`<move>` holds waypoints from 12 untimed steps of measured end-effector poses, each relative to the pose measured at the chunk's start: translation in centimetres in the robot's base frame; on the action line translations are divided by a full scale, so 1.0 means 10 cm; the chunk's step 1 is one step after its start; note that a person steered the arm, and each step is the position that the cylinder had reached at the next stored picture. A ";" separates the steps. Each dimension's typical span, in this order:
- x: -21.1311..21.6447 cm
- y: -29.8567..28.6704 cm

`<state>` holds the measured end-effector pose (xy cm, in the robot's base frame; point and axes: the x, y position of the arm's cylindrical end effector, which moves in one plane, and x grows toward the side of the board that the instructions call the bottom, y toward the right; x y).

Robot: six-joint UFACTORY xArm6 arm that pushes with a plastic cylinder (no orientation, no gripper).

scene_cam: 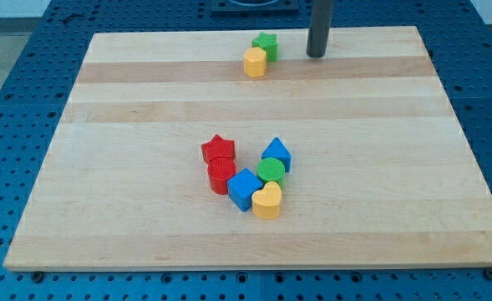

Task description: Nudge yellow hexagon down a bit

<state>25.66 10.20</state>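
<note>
Camera view shows a light wooden board lying on a blue pegboard table. Rod comes down from the view's top edge, dark and upright; my tip sits on the board near its top edge, right of centre. No gripper on this arm, just the bare rod, so nothing is grasped and the tip touches no block.

Yellow hexagon is near the board's top edge, a little right of centre, to the view's left of my tip with a clear gap between them. Green star sits just above and right of the hexagon, touching it or nearly so; can't tell for sure. The star lies between the hexagon and the tip, but the tip is apart from it too.

Second group sits well apart, lower on the board around the middle. Red star at the group's upper left, red cylinder right below it and touching. Blue cube is against the cylinder's lower right. Yellow heart is at the group's bottom right, against the cube. Green cylinder sits just above the heart, and a blue block with a peaked top is just above that, at the group's upper right.
</note>
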 end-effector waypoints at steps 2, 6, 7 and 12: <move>0.18 0.01; 0.12 -0.05; 0.12 -0.05; -0.62 -0.46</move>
<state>19.49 5.59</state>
